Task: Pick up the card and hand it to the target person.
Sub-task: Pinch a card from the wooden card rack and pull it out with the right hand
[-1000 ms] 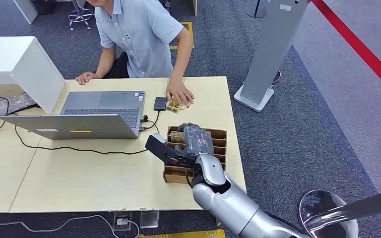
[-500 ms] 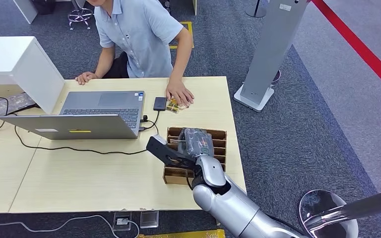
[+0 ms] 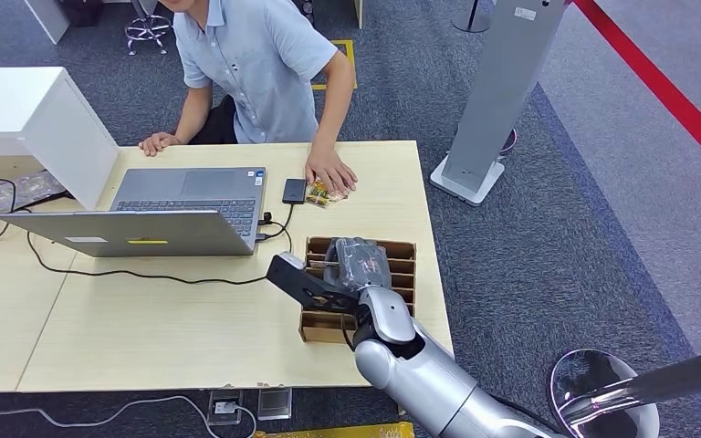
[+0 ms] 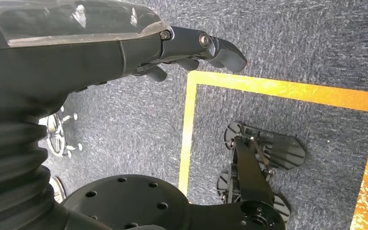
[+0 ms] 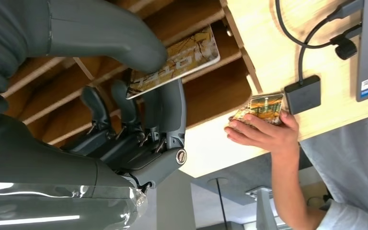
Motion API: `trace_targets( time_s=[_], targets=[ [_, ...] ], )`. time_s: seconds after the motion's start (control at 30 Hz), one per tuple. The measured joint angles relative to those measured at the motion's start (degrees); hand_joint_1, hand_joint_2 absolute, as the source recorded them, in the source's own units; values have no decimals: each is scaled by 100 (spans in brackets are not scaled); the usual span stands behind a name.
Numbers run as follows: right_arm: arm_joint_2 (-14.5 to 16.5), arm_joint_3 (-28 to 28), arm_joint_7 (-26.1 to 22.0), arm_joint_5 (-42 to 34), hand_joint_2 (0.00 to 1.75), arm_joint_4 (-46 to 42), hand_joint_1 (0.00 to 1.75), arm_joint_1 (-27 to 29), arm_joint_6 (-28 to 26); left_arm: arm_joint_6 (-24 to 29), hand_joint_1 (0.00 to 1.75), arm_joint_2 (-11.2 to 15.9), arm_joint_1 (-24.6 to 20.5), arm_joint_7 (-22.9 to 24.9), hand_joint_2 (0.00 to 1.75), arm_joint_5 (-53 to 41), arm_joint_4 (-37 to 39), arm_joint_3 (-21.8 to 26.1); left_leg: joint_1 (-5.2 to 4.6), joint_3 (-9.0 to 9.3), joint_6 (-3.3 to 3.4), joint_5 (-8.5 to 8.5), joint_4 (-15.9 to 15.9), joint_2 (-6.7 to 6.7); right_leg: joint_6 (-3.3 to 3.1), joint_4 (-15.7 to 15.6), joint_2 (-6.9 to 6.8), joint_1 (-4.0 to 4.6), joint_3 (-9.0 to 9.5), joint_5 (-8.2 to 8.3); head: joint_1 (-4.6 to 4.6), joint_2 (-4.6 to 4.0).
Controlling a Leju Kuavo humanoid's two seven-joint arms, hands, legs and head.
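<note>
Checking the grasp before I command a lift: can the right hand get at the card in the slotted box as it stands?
Probably yes. The right hand already pinches the card between thumb and fingers over the slotted box, with nothing blocking it.

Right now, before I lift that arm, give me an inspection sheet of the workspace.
Surface: light wooden table.
Job's things: card pinched by the right hand over the slotted wooden card box; more cards under the person's hand.
Clutter: open laptop, white box, small black adapter.
Hands: right grips the card; left hand hangs over carpet, holding nothing.
Cables: black cable crossing the table.
Surroundings: grey carpet, seated person.
</note>
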Motion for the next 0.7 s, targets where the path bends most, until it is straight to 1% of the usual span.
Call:
trace_targets(
  time_s=[0.23,0.3,0.37,0.43,0.5,0.53,0.6,0.63,0.67,0.7],
  targets=[
    [1,1,-226,16,175,-1,175,26,-212,20,0,-2,0,-38,175,25,0,13,0,-2,0,0,0,0,0,0,0,0,-1,0,0,1],
    [1,1,-383,67,175,-11,175,43,-444,34,0,-2,0,-88,175,21,0,15,0,-2,0,0,0,0,0,0,0,0,-2,0,1,0],
    [-1,-3,-686,146,175,-44,175,77,-868,85,0,-5,0,-117,175,23,0,20,0,-1,0,0,0,0,0,0,0,0,-2,0,1,-1],
    [-2,-39,-1292,305,175,-127,175,164,-1514,160,0,-16,1,-74,175,30,0,26,0,-1,0,0,0,0,0,0,0,0,-2,0,0,-1],
    [9,-181,-2237,573,175,-314,175,354,-2114,215,0,-35,9,-20,175,31,0,30,0,-1,0,-1,0,-1,0,0,-1,0,-2,-1,0,-1],
    [29,-304,-2788,677,175,-441,175,492,-2284,228,0,-45,13,-9,175,30,0,30,0,-2,-1,-1,0,-1,0,0,-1,0,-2,-1,1,-1],
    [112,-615,-3802,725,175,-704,175,807,-2411,241,0,-62,17,14,175,25,0,30,0,-3,-1,-2,0,-1,0,0,-1,0,-3,-2,1,-1],
    [166,-788,-4166,669,175,-815,175,950,-2420,245,0,-70,18,23,175,22,0,31,0,-4,-1,-2,0,-1,0,-1,-1,0,-3,-3,-2,-1],
    [217,-952,-4395,593,175,-904,175,1061,-2421,247,0,-76,17,30,175,20,0,33,0,-4,-1,-3,-1,-1,0,-1,-1,0,-3,-3,-5,-1],
    [256,-1103,-4515,486,175,-965,175,1133,-2422,246,0,-82,17,33,175,19,0,35,0,-4,-1,-3,-1,-1,0,-1,-1,0,-3,-3,-7,0]
  ],
)
